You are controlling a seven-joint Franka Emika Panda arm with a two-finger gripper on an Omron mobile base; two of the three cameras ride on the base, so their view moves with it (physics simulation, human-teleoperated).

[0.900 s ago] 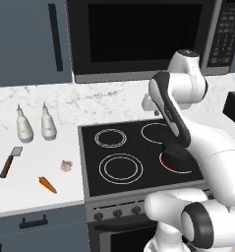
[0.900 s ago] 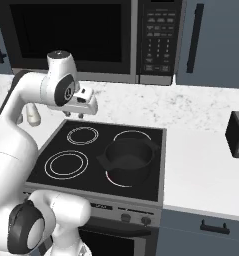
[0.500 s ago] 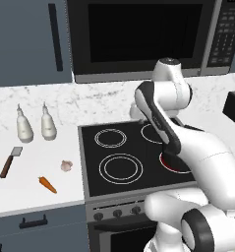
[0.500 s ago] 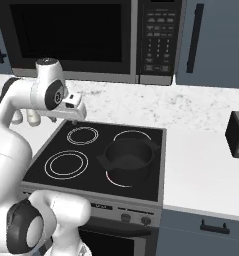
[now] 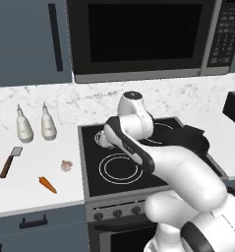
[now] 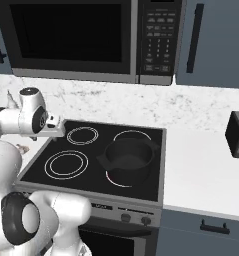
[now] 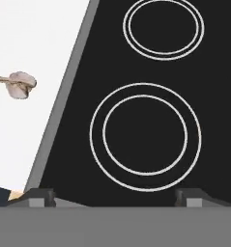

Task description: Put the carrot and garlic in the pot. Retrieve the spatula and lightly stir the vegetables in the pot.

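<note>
Gripper open, jaws spread wide with nothing between them, hanging over the stove's left rings; neither vegetable in the pot yet by the look of it, so the step in hand is probably the reach for the first one; garlic sits on the white counter just left of the stove edge, carrot near it toward the front edge, spatula further left in front of two white bottles; pot sits on the right front ring, looks empty; to do it well, carry the hand left off the glass until the bulb is centred between the tips, then come straight down, jaws kept wide since the bulb is lumpy and could roll; close low on its widest part, not on the stem end; hand view gives garlic up close with its stem pointing sideways, at the upper left, off the jaw line; left base view gives carrot and spatula; right base view gives the pot's open inside, and a black toaster at far right.
</note>
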